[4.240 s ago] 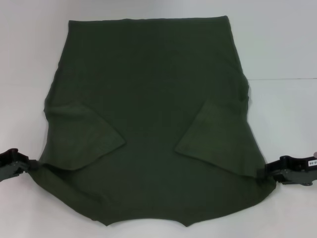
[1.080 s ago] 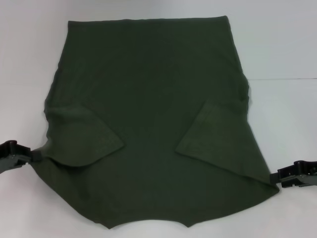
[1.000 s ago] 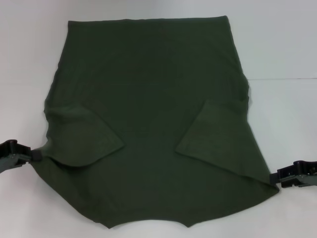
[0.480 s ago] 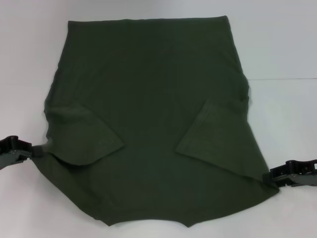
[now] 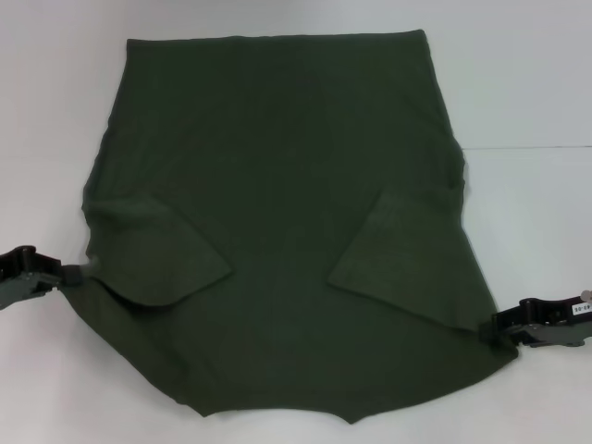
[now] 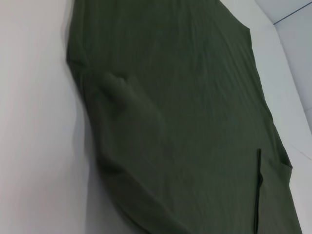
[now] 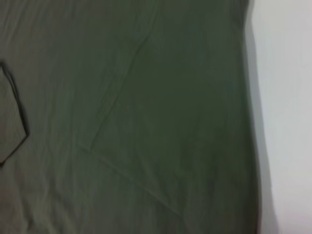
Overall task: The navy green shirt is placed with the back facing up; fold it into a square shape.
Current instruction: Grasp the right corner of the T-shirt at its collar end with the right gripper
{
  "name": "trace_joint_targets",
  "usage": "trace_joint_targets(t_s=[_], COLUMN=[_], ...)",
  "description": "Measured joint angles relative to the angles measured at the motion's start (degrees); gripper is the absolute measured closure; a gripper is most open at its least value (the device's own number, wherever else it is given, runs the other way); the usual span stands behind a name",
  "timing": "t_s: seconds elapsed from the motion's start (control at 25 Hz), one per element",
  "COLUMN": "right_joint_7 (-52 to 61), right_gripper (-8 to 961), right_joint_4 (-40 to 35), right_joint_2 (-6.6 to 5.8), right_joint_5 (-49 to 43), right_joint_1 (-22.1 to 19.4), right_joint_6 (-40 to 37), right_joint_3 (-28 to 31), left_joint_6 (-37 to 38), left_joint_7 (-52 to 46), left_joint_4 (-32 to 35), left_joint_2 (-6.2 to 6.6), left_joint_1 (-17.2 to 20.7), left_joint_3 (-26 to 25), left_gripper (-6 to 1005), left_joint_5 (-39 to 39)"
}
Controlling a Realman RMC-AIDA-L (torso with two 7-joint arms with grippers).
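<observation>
With both sleeves folded in, the shoulders get gripped.
Left gripper [image 5: 57,275] has closed inward on the navy green shirt [image 5: 287,185] near the bench's [image 5: 536,92] front edge; right gripper is still part open at the shirt's right edge.

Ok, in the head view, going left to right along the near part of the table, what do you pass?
Left gripper at the shirt's left edge → left folded-in sleeve → bare middle of the navy green shirt → right folded-in sleeve → right gripper at the right edge.
</observation>
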Motion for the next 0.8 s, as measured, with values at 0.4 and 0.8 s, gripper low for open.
trace_joint_targets(t_s=[0.4, 0.8], right_joint_7=[-0.2, -0.4], right_gripper=[578, 706], right_joint_4=[0.1, -0.2], right_joint_2=[0.17, 0.12], right_joint_5=[-0.2, -0.3], right_joint_1=[0.0, 0.0], right_joint_6=[0.3, 0.7], right_joint_3=[0.0, 0.0], left_joint_6=[-0.5, -0.6], left_joint_7=[0.0, 0.0], left_joint_4=[-0.1, -0.2], left_joint_2=[0.01, -0.05], left_joint_1=[-0.1, -0.2], left_joint_3=[0.0, 0.0], left_gripper=[962, 962], left_joint_5=[0.0, -0.3])
